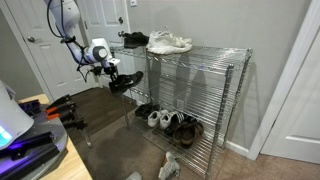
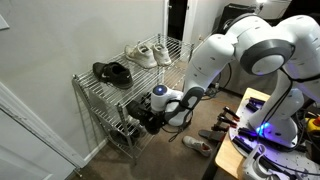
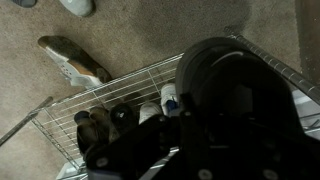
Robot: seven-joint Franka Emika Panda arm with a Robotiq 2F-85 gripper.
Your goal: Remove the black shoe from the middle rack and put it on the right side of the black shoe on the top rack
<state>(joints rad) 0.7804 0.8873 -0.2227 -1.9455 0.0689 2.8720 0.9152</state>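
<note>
My gripper (image 1: 113, 76) is shut on the slim all-black low shoe (image 1: 128, 80) and holds it in the air just outside the chrome rack, at about the height of the middle rack (image 1: 185, 88). In the other exterior view the gripper (image 2: 161, 101) holds the shoe (image 2: 150, 119) in front of the shelving. In the wrist view the shoe (image 3: 232, 88) fills the right side, and the jaws (image 3: 165, 130) are dark against it. The chunkier black shoe (image 1: 133, 40) (image 2: 112, 72) lies on the top rack (image 1: 210, 52) beside white sneakers (image 1: 169, 42) (image 2: 148, 54).
Several shoes sit on the bottom tier (image 1: 172, 122) (image 2: 126, 130), also visible through the wires in the wrist view (image 3: 110, 118). Loose shoes lie on the carpet (image 1: 168, 166) (image 3: 74, 60) (image 2: 197, 143). A desk with equipment (image 1: 30, 140) stands nearby, with doors and walls behind the rack.
</note>
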